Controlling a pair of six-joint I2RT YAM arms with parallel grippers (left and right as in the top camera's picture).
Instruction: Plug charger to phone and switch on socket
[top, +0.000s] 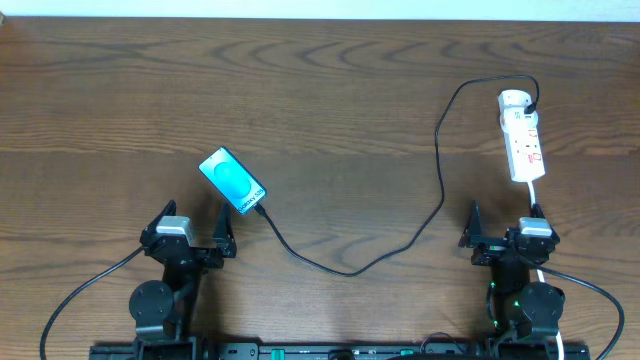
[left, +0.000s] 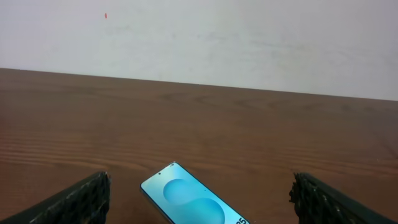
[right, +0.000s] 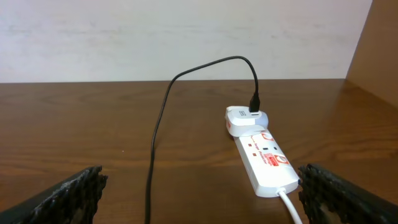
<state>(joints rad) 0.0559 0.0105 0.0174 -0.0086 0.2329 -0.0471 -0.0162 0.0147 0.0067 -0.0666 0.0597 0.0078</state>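
The phone (top: 232, 180) lies face up and slanted on the wooden table, its cyan screen lit; in the left wrist view the phone (left: 186, 198) sits just ahead, between the fingers. The charger (top: 440, 190) runs as a thin black cable from the phone's near-right end to a white adapter (right: 245, 118) at the far end of the socket (top: 522, 140). Whether its tip is inside the phone I cannot tell. My left gripper (top: 193, 228) stands open just short of the phone. My right gripper (top: 505, 228) is open just short of the socket (right: 264, 155); both hold nothing.
The socket's white cord (right: 292, 208) trails toward the right arm's base (top: 522, 300). The arms' thick black cables (top: 90, 290) loop along the near edge. A pale wall (left: 199, 37) stands behind the table, and a brown panel (right: 376, 50) rises at the far right.
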